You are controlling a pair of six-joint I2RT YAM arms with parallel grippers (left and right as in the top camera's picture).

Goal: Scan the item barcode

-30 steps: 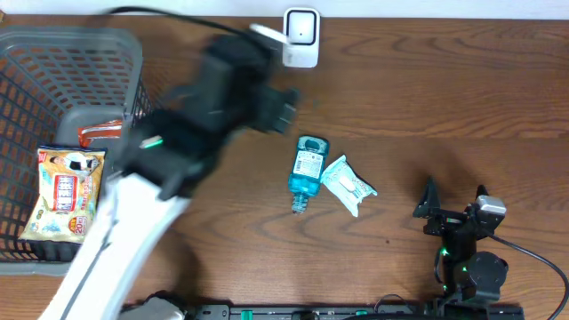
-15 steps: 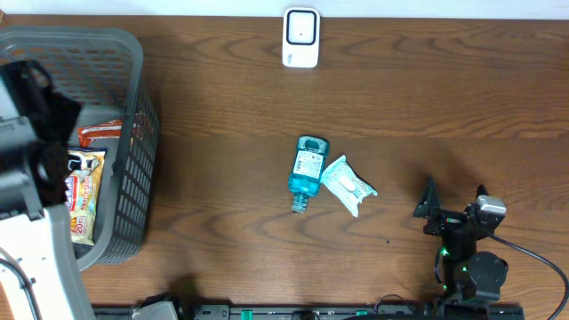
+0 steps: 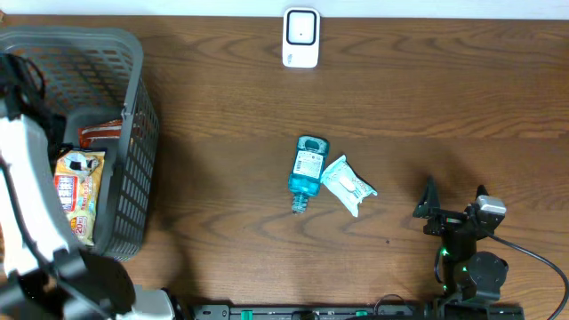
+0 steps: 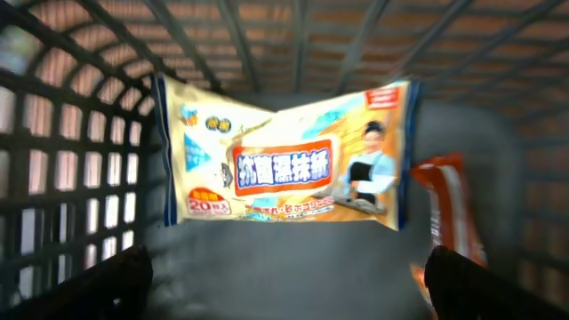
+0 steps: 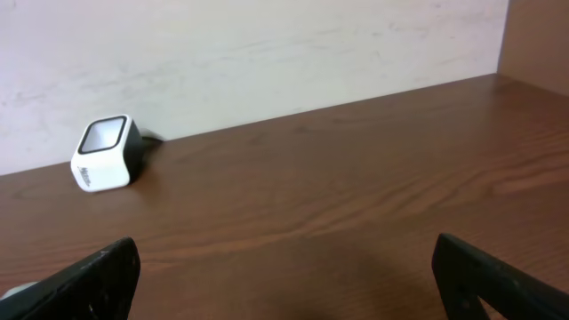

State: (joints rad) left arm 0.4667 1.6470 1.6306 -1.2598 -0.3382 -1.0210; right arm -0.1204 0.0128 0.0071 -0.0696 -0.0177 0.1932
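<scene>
A yellow wipes pack lies in the grey basket, seen face-on in the left wrist view, and an orange packet lies beside it. My left gripper hangs open above the basket, well over the wipes pack, with nothing between its fingers. The white barcode scanner stands at the table's far edge. My right gripper rests open and empty near the front right, facing the scanner.
A blue bottle and a white sachet lie side by side mid-table. The basket's mesh walls lie below my left gripper. A wall runs behind the scanner.
My left arm has swung from the middle of the table across to the basket at the left, and its gripper now is above it. The right arm has not moved.
</scene>
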